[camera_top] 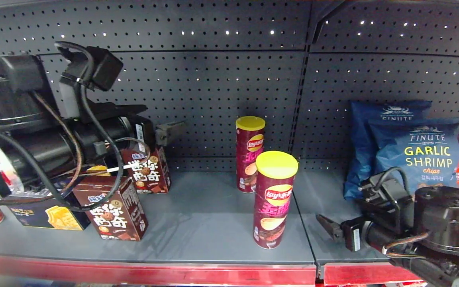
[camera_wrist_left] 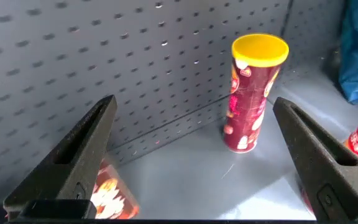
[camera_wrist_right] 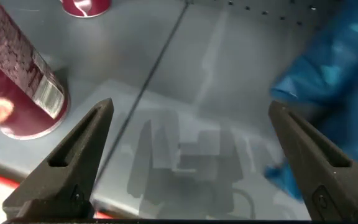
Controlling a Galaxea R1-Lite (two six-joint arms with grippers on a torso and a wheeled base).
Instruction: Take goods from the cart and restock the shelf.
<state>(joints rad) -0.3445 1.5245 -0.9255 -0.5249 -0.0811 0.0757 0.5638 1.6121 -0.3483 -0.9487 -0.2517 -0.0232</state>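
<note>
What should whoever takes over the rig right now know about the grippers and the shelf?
Left gripper: open, empty, close to the pegboard, above the rear brown cookie box.
Right gripper: open, empty, low over the shelf front, between the front chip canister and the blue garlic shrimp chip bags.
Done: front chip canister and rear chip canister stand upright mid-shelf.
Left: probably fetch more goods from the cart; there is bare shelf beside the canisters.

Grey shelf (camera_top: 205,223) carried two upright chip cans (camera_top: 274,199) centrally, two brown biscuit boxes (camera_top: 114,211) at left, blue snack bags (camera_top: 416,153) at right.
</note>
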